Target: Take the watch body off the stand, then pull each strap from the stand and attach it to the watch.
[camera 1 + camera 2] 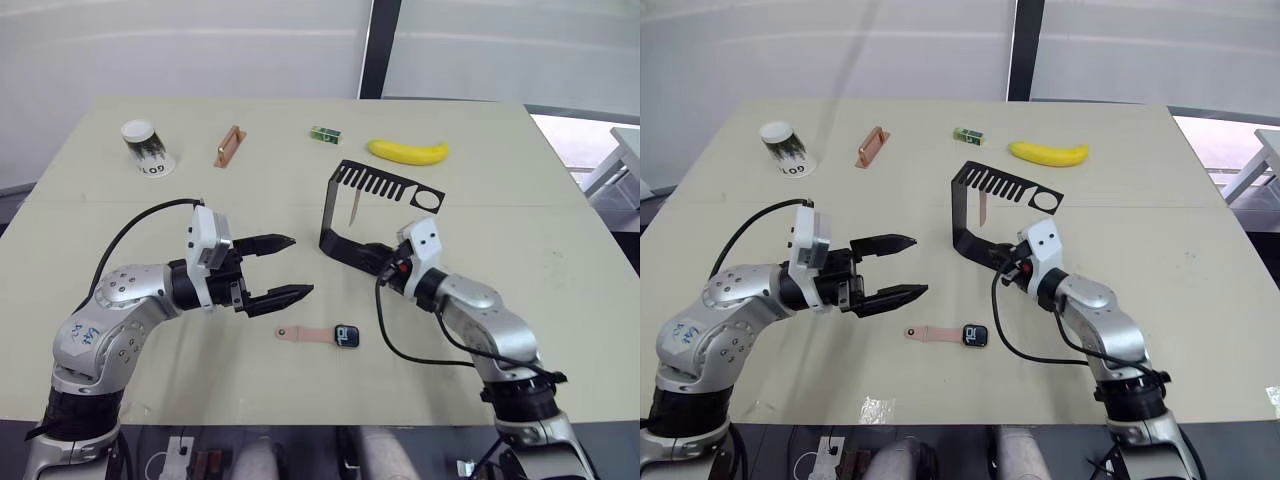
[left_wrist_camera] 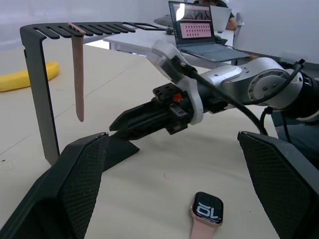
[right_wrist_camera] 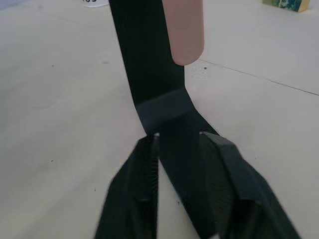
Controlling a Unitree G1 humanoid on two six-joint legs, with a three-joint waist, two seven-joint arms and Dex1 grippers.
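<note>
The watch body (image 1: 346,336) lies flat on the table with one pink strap (image 1: 304,334) joined to it, pointing left. The black stand (image 1: 331,207) is upright behind it, and a second pink strap (image 1: 354,205) hangs from its slotted top arm. My right gripper (image 1: 373,262) is closing at the stand's flat base; in the right wrist view its fingers (image 3: 142,164) are still apart over the plate. My left gripper (image 1: 300,265) hovers open, left of the stand and above the watch, with nothing between its fingers (image 2: 75,184).
Along the back of the table lie a banana (image 1: 407,151), a small green box (image 1: 325,134), a copper-coloured bar (image 1: 229,146) and an upside-down paper cup (image 1: 148,147). A laptop (image 2: 199,25) sits on another table beyond.
</note>
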